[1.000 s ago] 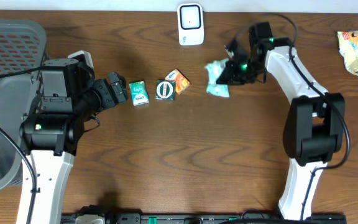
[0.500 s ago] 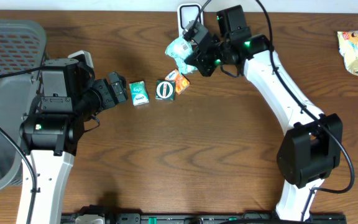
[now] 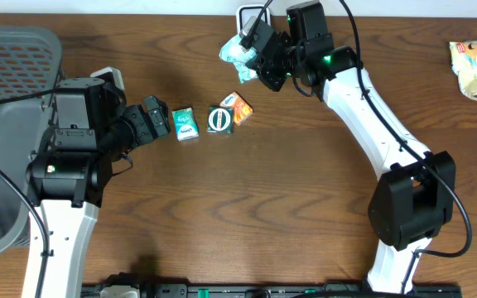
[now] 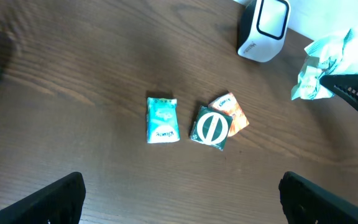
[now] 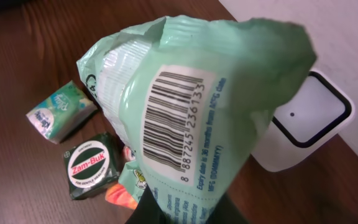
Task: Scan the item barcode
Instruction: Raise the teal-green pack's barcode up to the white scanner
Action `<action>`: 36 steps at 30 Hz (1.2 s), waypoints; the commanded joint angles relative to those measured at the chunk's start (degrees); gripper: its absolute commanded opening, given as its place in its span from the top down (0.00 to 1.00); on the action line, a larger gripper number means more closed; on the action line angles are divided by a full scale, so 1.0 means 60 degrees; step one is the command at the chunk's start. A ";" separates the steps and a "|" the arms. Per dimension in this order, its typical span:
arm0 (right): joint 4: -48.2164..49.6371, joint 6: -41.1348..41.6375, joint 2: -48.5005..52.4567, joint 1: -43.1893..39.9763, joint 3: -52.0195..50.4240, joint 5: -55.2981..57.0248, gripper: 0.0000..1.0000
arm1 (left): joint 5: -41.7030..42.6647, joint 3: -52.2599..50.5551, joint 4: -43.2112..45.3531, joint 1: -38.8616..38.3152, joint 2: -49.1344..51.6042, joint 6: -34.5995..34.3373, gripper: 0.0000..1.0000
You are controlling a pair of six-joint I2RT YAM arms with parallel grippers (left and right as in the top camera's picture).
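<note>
- right gripper (image 3: 253, 63) clamped on packet (image 3: 237, 53), held off the table at top centre of overhead, just beside scanner (image 3: 253, 12) for reading
- barcode (image 5: 169, 118) faces the wrist cam with scanner behind packet, so it probably needs turning toward the window
- left gripper (image 3: 159, 118) jaws wide apart, holding nothing, parked at left, out of the way
- three small packs (image 3: 219, 120) lie centre frame, not yet picked

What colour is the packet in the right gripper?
The packet is pale mint green with a white barcode panel; clearest in the right wrist view.
</note>
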 commanded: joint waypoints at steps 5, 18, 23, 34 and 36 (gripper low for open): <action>0.0029 -0.0226 -0.0193 0.0047 0.0146 -0.0018 0.99 | -0.0058 0.0146 -0.0004 0.0033 -0.0007 0.0164 0.02; -0.0040 -0.0222 -0.0186 0.0047 0.0142 -0.0018 0.99 | -0.0058 0.0146 -0.0004 0.0033 -0.0007 0.0164 0.02; -0.0044 -0.0222 -0.0186 0.0047 0.0142 -0.0022 0.99 | -0.0058 0.0146 -0.0004 0.0033 -0.0007 0.0164 0.02; -0.0208 -0.0193 -0.0178 0.0047 0.0051 0.0499 0.99 | -0.0058 0.0146 -0.0004 0.0033 -0.0007 0.0164 0.02; -0.0313 -0.0193 -0.0178 0.0044 0.0051 0.0750 0.99 | -0.0058 0.0146 -0.0004 0.0033 -0.0007 0.0168 0.02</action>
